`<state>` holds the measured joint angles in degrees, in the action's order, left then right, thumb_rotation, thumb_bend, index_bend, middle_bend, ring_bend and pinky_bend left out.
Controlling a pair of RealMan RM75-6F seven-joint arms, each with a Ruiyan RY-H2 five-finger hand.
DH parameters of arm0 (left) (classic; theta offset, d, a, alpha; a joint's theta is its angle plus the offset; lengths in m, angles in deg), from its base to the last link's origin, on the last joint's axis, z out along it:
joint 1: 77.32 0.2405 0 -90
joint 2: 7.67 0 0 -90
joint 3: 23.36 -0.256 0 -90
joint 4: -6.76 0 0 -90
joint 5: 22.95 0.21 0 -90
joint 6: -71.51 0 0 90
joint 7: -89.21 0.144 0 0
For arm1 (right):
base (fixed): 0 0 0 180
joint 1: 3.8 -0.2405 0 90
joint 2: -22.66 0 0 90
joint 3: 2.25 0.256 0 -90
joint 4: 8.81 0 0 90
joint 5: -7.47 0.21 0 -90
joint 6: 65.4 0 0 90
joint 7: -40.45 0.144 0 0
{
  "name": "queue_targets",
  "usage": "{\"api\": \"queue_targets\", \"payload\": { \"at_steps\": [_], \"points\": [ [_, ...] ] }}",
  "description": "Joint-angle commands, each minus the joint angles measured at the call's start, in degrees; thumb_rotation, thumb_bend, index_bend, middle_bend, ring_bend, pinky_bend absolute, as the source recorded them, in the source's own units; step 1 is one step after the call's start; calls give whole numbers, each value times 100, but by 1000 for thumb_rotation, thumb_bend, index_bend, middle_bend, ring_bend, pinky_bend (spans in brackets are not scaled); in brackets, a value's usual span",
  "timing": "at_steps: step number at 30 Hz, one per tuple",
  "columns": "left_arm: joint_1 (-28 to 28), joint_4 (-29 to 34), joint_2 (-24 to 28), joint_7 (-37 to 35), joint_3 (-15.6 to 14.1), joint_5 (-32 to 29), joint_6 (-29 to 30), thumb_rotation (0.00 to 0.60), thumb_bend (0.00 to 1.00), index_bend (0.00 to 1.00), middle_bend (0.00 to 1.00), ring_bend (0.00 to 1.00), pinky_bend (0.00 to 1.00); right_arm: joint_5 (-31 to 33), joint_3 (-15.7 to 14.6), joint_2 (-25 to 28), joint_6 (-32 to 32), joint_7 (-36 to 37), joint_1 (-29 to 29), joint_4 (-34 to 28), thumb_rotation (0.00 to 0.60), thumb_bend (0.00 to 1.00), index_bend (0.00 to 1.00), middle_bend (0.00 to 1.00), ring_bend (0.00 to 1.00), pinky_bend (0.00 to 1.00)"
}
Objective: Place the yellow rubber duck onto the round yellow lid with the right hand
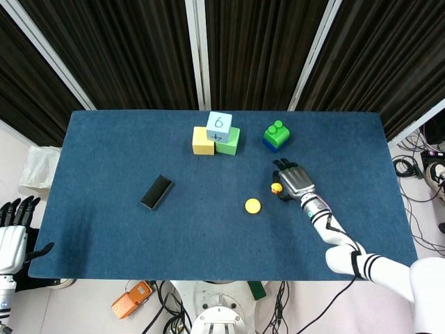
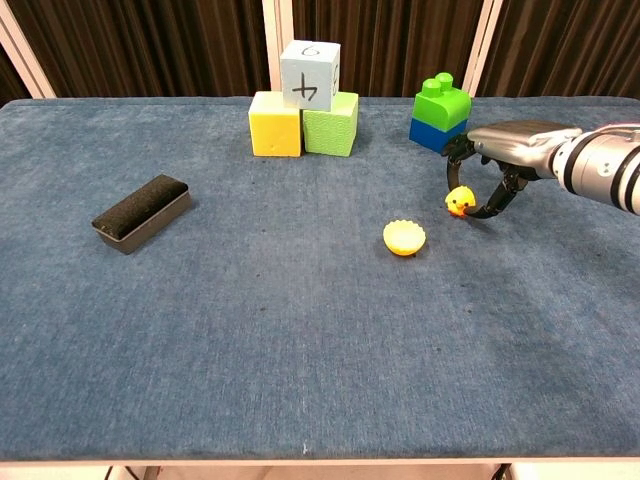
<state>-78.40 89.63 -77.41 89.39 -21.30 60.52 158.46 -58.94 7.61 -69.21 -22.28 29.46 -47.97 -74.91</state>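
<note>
The small yellow rubber duck (image 1: 277, 187) (image 2: 460, 202) is low over the blue table, just right of and slightly behind the round yellow lid (image 1: 252, 205) (image 2: 404, 237). My right hand (image 1: 293, 180) (image 2: 503, 160) arches over the duck from the right. Its dark fingers come down on the duck's far side and the thumb hooks in from the right, pinching it. Nothing lies on the lid. My left hand (image 1: 14, 229) hangs off the table's left edge with its fingers spread and holds nothing; the chest view does not show it.
A green-on-blue toy brick (image 1: 277, 135) (image 2: 441, 110) stands just behind my right hand. Yellow and green cubes (image 1: 216, 141) (image 2: 303, 123) with a pale numbered cube on top sit at the back centre. A black rectangular block (image 1: 156, 192) (image 2: 141, 212) lies at the left.
</note>
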Motion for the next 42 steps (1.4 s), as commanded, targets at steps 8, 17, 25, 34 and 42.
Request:
{"api": "queue_targets", "payload": {
  "at_steps": [8, 17, 25, 34, 42],
  "points": [
    [5, 23, 20, -11, 10, 28, 27, 600, 18, 82, 56, 0, 0, -783, -137, 943, 662, 80, 206, -1574, 600, 519, 636, 185, 142, 262],
    [37, -10, -14, -30, -5, 11, 31, 600, 18, 82, 56, 0, 0, -590, -338, 643, 265, -732, -86, -1675, 600, 518, 616, 185, 142, 262],
    [59, -81, -44, -81, -7, -1, 32, 600, 18, 82, 56, 0, 0, -425, -286, 332, 182, -797, -229, -1454, 600, 519, 583, 185, 142, 255],
    [66, -155, -72, -145, -18, -12, -8, 600, 18, 81, 56, 0, 0, -337, -299, 205, 138, -880, -329, -1390, 600, 519, 506, 184, 142, 255],
    [83, -205, -95, -189, -17, -19, -6, 600, 18, 82, 56, 0, 0, -297, -389, 353, 183, -920, -285, -1533, 600, 518, 230, 184, 120, 238]
  ]
}}
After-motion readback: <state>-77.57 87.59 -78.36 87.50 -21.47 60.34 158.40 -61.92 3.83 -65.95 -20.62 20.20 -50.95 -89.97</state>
